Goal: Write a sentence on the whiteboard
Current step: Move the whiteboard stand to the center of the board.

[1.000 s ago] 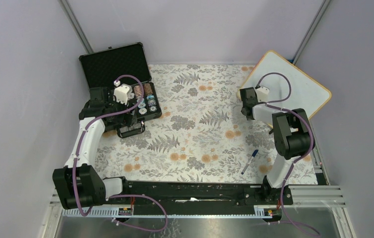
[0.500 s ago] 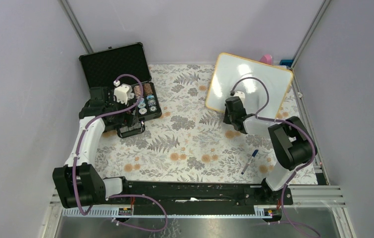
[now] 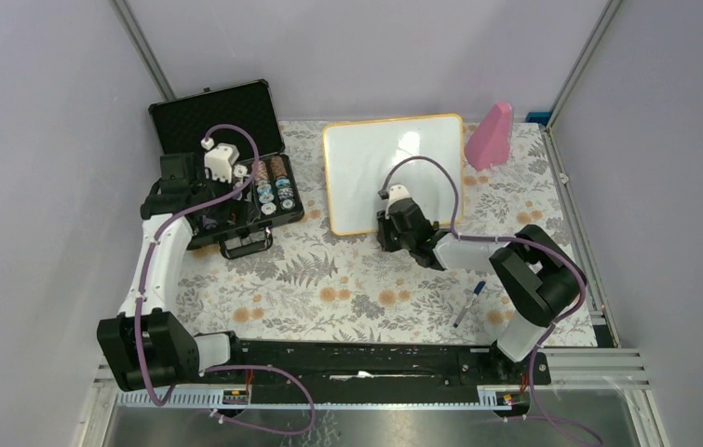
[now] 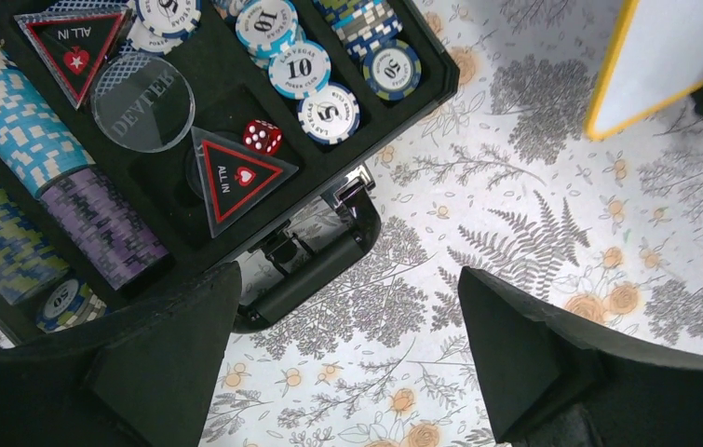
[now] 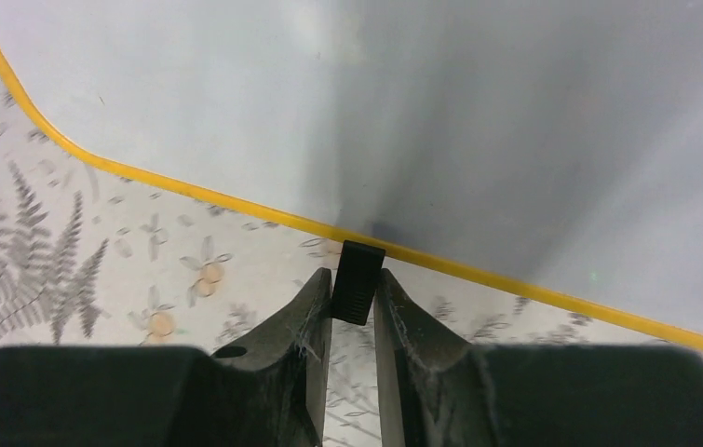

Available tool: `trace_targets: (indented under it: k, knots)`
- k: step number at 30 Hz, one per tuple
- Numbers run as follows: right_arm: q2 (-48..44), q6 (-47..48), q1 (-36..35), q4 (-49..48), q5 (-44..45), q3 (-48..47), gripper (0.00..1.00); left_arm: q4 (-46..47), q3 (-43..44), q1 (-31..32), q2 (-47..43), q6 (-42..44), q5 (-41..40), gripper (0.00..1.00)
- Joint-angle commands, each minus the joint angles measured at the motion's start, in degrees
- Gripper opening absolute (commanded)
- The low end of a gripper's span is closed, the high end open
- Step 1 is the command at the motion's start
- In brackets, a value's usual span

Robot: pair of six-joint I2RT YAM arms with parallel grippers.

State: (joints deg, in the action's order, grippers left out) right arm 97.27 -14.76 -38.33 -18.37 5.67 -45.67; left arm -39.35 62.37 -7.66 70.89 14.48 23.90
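Note:
The whiteboard, white with a thin orange-yellow rim, sits at the middle back of the floral cloth. Its face is blank white, and the sentence is out of view. My right gripper is at the board's near edge. In the right wrist view this gripper is shut on the whiteboard's small black foot. My left gripper stands wide open above the near edge of the poker chip case, with nothing between its fingers. In the top view the left gripper hangs over the case's near side.
The open black case with chips stands at the back left. A blue-capped marker lies on the cloth near the right arm's base. A pink wedge-shaped object stands at the back right beside the board. Walls close in on three sides.
The right arm has swung the whiteboard from the back right corner to the middle back, uncovering the pink object. The left gripper opened wider and shifted slightly back.

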Motion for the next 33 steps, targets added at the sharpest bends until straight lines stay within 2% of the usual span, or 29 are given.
trace_targets:
  k: [1, 8, 18, 26, 28, 30, 33]
  knots:
    - [-0.5, 5.1, -5.4, -7.8, -3.6, -0.6, 0.00, 1.2, 3.5, -0.7, -1.1, -3.2, 3.2, 0.99]
    - [0.0, 10.2, -10.2, -9.6, -8.9, 0.8, 0.00, 1.2, 4.2, -0.9, -1.1, -3.9, 4.1, 0.99]
    - [-1.4, 12.3, -12.3, -11.3, -9.2, 5.6, 0.00, 1.2, 3.9, -0.9, -1.3, -3.8, 4.2, 0.99]
    - [-1.7, 12.1, -13.2, -9.5, -9.9, 5.7, 0.00, 1.2, 3.8, -0.8, -0.8, -3.7, 4.8, 0.99]
    - [-2.0, 11.9, -13.2, -8.3, -9.6, 5.5, 0.07, 1.2, 3.7, -0.9, -1.0, -3.5, 4.8, 0.99]
    - [-2.4, 11.3, -13.2, -6.9, -8.8, 5.6, 0.20, 1.2, 3.5, -0.9, -1.2, -3.2, 4.7, 0.99]
    - [-3.8, 11.4, -13.2, -6.3, -8.3, 6.5, 0.53, 1.1, 3.5, -0.9, -1.4, -3.2, 4.7, 0.99]
